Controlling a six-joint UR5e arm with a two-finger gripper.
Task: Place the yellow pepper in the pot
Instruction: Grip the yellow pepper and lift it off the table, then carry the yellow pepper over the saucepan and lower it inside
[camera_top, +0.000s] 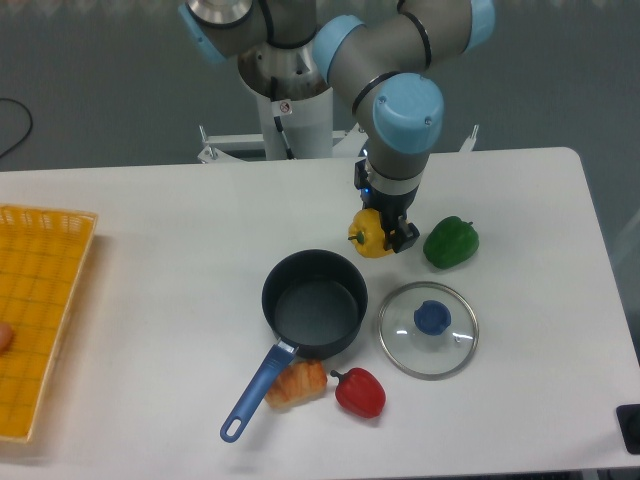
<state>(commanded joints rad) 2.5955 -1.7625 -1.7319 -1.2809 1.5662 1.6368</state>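
We see the white counter (150, 210) carrying everything. A yellow basket (40, 310) lies at its left edge. Near the middle sits the pot (314, 305), its blue handle running toward the front edge. Just right of the pot lies the glass lid (428, 329) with a blue knob. The green pepper (451, 242) rests behind the lid, toward the right edge. The yellow pepper (372, 234) is held in the closed gripper (390, 228), just behind the pot's far rim. At the front, a red pepper (360, 393) touches a croissant (297, 383) beside the handle.
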